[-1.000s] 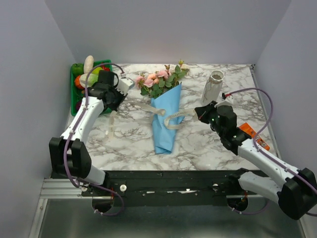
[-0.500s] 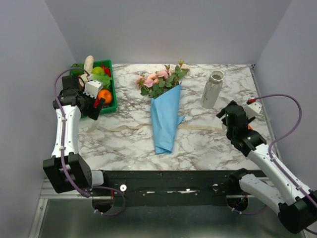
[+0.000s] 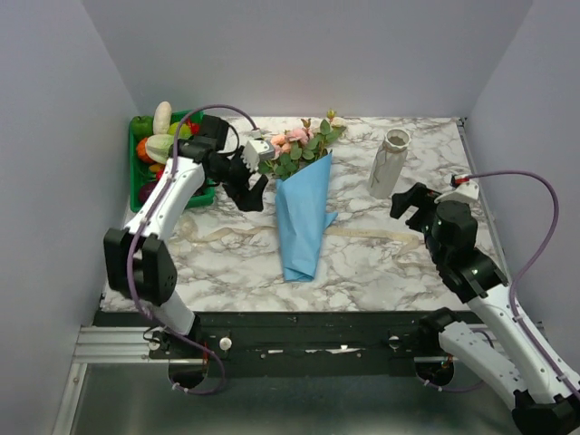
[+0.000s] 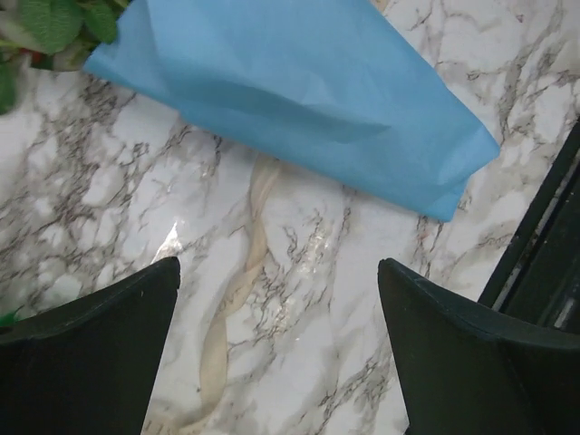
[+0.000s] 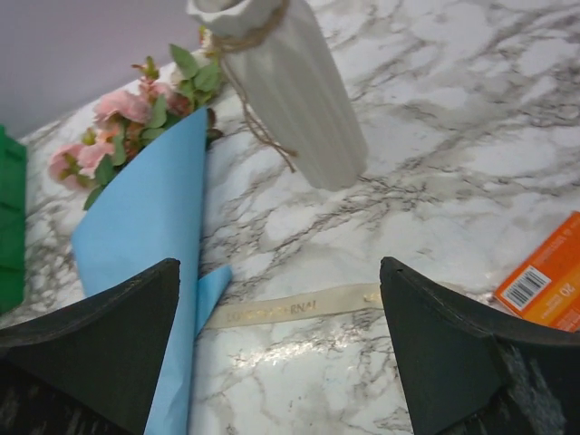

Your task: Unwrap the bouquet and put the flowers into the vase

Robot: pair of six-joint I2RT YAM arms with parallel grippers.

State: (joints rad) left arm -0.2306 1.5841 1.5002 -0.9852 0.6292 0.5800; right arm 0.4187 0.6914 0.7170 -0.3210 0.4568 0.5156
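The bouquet (image 3: 304, 217) lies mid-table in its blue paper (image 4: 308, 91), tip toward me, with the flowers (image 3: 294, 149) spilling out at the far end. The beige ribbon (image 3: 367, 232) is off the paper and lies flat on the marble, running out on both sides (image 4: 245, 281) (image 5: 299, 304). My left gripper (image 3: 252, 188) hangs open just left of the wrap's upper part, over bare marble and ribbon (image 4: 279, 272). Open and holding nothing, my right gripper (image 3: 410, 201) is in front of the upright whitish vase (image 3: 388, 163), above the ribbon (image 5: 279, 267).
A green tray (image 3: 195, 118) of vegetables stands at the back left, behind my left arm. An orange box (image 5: 544, 285) lies on the marble at the right, by my right arm. The table's black front rail (image 4: 544, 236) runs just beyond the paper's tip.
Both grippers went from shut on the ribbon's ends to open. The ribbon came off the paper and dropped flat. The left arm swung out, then back beside the bouquet; the right drew back.
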